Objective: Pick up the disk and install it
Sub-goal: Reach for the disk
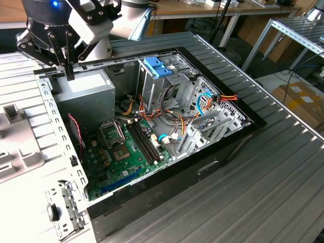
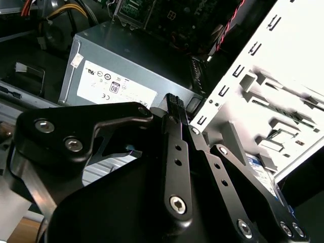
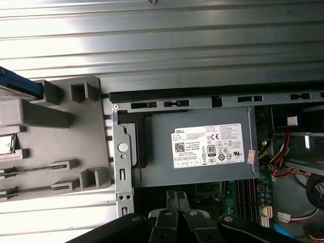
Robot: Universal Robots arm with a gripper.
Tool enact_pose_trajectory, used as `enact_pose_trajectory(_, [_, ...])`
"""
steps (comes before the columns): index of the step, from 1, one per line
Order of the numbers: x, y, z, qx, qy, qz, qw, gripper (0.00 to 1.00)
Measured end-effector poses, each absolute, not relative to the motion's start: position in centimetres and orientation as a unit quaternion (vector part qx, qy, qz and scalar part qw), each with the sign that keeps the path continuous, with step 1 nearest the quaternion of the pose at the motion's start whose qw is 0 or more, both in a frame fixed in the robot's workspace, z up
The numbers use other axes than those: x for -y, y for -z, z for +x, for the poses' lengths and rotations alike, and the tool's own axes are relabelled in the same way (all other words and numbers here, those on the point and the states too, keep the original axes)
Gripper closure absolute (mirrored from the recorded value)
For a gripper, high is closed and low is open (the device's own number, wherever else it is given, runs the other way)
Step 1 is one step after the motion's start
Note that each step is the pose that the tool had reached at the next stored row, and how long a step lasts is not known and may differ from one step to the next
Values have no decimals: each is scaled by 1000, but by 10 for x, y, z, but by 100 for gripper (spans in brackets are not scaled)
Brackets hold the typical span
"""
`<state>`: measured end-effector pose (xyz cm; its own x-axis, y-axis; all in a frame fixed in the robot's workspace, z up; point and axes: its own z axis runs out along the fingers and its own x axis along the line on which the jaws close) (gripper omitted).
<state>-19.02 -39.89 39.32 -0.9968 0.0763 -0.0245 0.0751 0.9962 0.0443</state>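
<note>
I read the disk (image 3: 19, 85) as the blue-edged slab with a strip of grey metal under it, lying on the grey moulded tray (image 3: 61, 116) outside the computer case (image 1: 225, 144). In the second wrist view a labelled, blue-trimmed corner of the disk (image 2: 264, 177) peeks out past the end effector's linkage, again down on the tray. So it is not yet picked up, and nothing is touching it.

My end effector (image 1: 68, 70) hangs over the corner of the power supply (image 1: 83, 93), close to the perforated metal rail that separates the case interior from the tray (image 1: 20, 126). In both wrist views the two fingers sit pressed together with nothing between them, so it is closed and empty. The fingertips (image 3: 171, 198) sit over the edge of the power supply (image 3: 197, 147) with the disk off to one side, near but clearly apart. I cannot tell whether the tips touch the power supply housing or hover just above it.

Further into the case, in the exterior view, the drive cage (image 1: 162, 93) stands beside the motherboard (image 1: 126, 152) and carries a blue plastic piece (image 1: 158, 67) on top. I cannot say whether that is another carrier or part of the cage. The whole case rests on the ribbed tabletop (image 1: 268, 187).

My judgement is that the task is at its very start. The grasp has not been made, and both the pick-up and the installation remain to be done.
</note>
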Motion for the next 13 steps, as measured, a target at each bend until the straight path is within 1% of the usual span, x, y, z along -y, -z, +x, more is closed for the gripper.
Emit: enact_pose_trajectory(13, [399,-393,-200,-999,-22,38,13,89])
